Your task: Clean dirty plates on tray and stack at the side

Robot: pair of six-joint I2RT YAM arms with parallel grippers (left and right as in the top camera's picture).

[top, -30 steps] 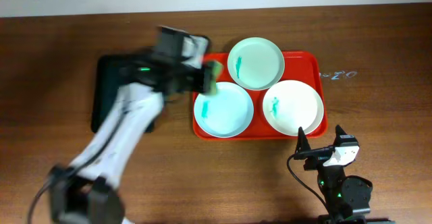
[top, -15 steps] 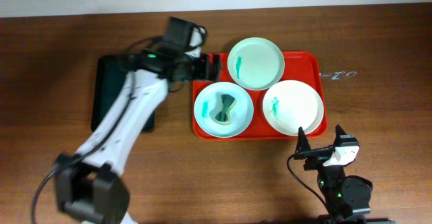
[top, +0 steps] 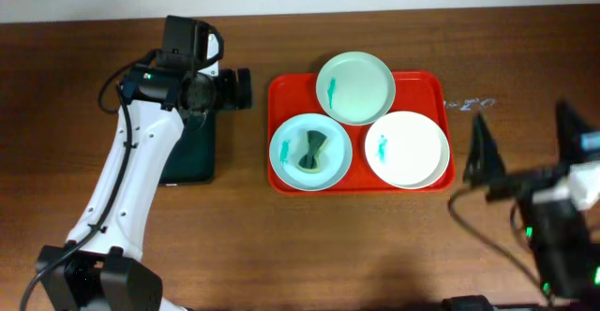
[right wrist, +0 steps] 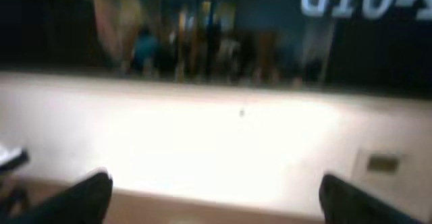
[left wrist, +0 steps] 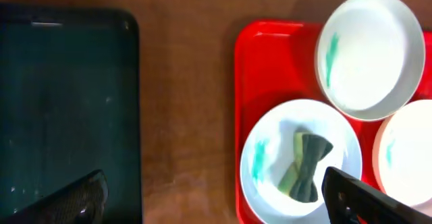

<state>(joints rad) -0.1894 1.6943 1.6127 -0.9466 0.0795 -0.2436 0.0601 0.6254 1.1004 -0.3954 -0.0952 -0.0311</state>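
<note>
Three plates (top: pixel 354 87), two trays (top: pixel 281 105), one sponge (top: pixel 314 150)

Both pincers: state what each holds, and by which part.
Nothing is held. Left pincer and right pincer are both open and empty; the dark folded sponge lies in the pale light-blue round plate.

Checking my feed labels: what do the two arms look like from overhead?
Left arm: white links, black joints, black gripper, loose black cable, small green light. Right arm: mostly black, white patch near wrist, green lights, two pointed black fingers.
</note>
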